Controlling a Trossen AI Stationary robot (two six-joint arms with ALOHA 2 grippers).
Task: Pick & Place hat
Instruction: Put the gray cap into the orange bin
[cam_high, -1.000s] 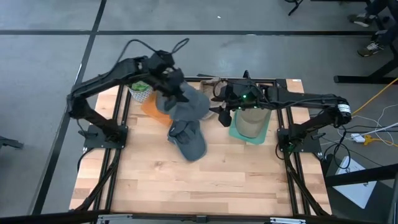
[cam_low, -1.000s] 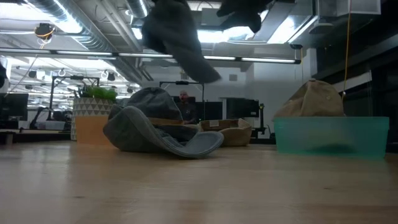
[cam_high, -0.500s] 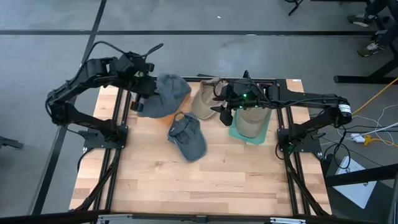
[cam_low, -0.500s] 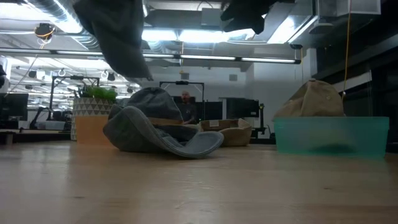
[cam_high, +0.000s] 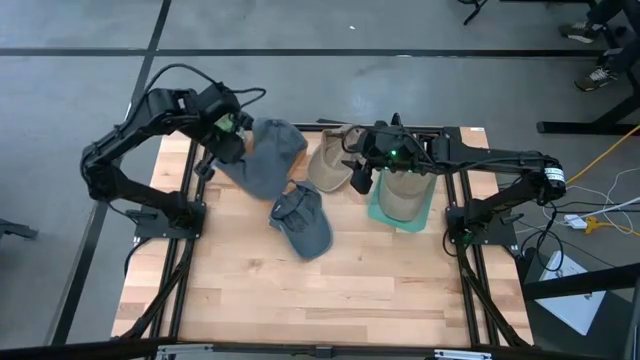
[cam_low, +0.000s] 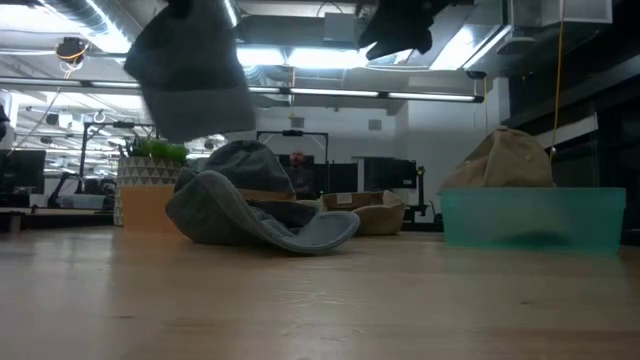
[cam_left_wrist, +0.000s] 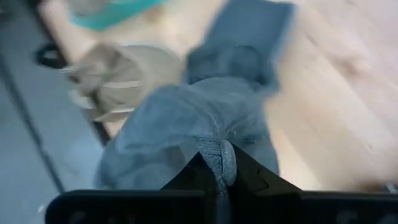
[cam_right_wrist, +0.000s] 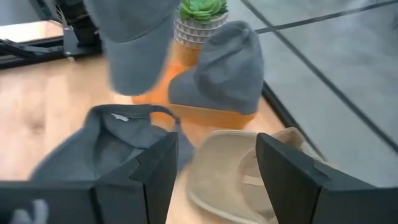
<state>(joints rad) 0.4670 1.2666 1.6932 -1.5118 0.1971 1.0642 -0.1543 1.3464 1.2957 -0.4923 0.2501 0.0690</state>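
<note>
From above, I see my left gripper (cam_high: 232, 140) pinching the grey hat (cam_high: 268, 158) shut, lifted clear for transport. In the low view it hangs above the table (cam_low: 320, 300). My right gripper (cam_right_wrist: 211, 168) waits open.

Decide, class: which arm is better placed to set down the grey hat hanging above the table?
The left. Its gripper is already shut on the grey hat, holding it above the table's back left, near the orange bin. The right gripper is open and empty, hovering by the tan hat.
</note>
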